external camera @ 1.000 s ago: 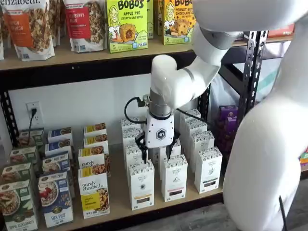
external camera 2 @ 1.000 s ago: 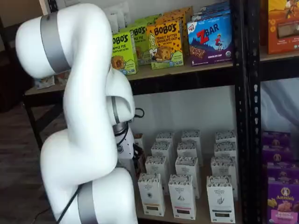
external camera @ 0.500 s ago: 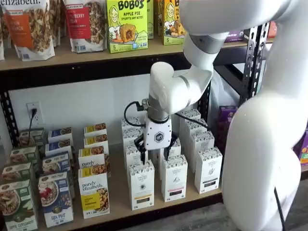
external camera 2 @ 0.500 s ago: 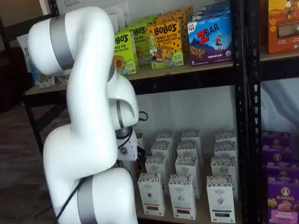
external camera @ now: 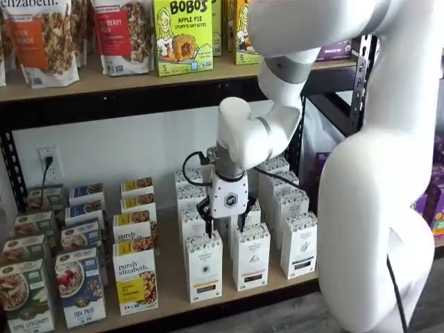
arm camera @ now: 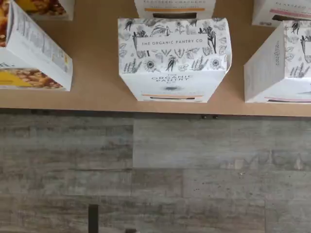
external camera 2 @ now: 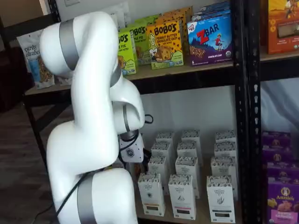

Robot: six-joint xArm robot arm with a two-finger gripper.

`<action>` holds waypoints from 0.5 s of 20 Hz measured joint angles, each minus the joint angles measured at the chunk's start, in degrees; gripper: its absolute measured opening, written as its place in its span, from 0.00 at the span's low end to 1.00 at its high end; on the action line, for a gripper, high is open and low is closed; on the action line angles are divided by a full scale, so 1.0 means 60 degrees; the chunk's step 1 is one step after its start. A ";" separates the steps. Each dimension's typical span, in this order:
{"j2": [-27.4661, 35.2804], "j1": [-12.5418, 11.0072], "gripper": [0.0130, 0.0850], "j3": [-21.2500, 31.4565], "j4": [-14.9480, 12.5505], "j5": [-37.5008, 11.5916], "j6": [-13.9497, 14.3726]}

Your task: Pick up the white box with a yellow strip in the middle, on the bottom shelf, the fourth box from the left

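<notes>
The white box [external camera: 204, 267] stands at the front edge of the bottom shelf [external camera: 166, 291], a tall white carton with a speckled top and a yellow strip low on its front. The wrist view looks straight down on its patterned top [arm camera: 174, 48], with the tan board [arm camera: 97, 73] around it. My gripper [external camera: 223, 223] hangs open just above and slightly in front of this box, one black finger on each side of its white body, holding nothing. In a shelf view the arm [external camera 2: 88, 140] covers part of the gripper.
Like white cartons [external camera: 251, 257] [external camera: 300, 244] stand to the right, with more rows behind. Purely elizabeth boxes [external camera: 135, 281] stand close on the left. The upper board carries Bobo's boxes [external camera: 182, 36] and granola bags. A black rack post [external camera 2: 240, 116] and purple boxes [external camera 2: 282, 196] are further right.
The gripper has sunk a little toward the front cartons while staying open. The arm's upper links have swung across in both shelf views.
</notes>
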 joint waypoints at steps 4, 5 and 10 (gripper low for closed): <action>0.0511 -0.0092 1.00 -0.0345 0.0062 -0.0119 -0.0157; 0.0617 -0.0102 1.00 -0.0412 0.0102 -0.0184 -0.0205; 0.1132 -0.0193 1.00 -0.0828 0.0112 -0.0306 -0.0306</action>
